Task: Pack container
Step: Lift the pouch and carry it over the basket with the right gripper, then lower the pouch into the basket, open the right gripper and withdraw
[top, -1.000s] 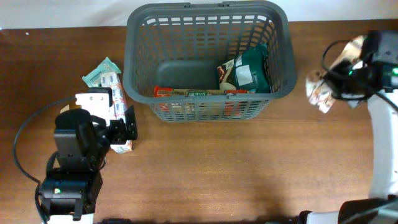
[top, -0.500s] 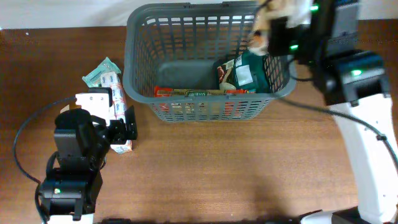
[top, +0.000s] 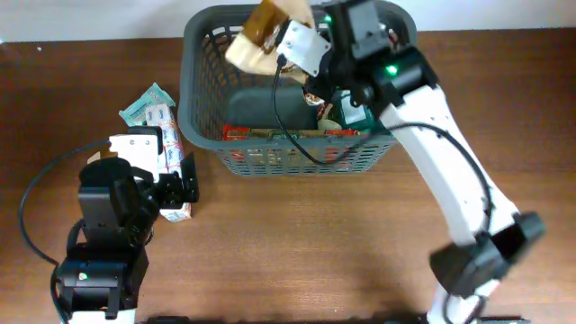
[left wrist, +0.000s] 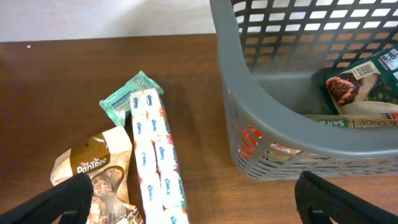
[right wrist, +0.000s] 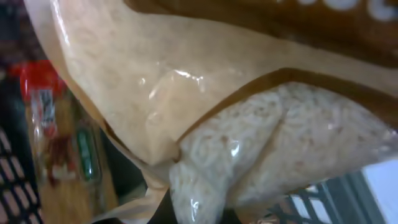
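Observation:
The dark grey basket stands at the table's back middle; it also shows in the left wrist view. Inside lie a green packet and a red packet. My right gripper is shut on a brown-and-clear rice bag and holds it over the basket's back left part; the bag fills the right wrist view. My left gripper is open and empty, high over the table left of the basket.
On the table left of the basket lie a white tissue pack, a green packet and a brown snack bag. The tissue pack also shows from overhead.
My right arm has swung left from the table's right side to over the basket, carrying the rice bag. The left arm has not moved.

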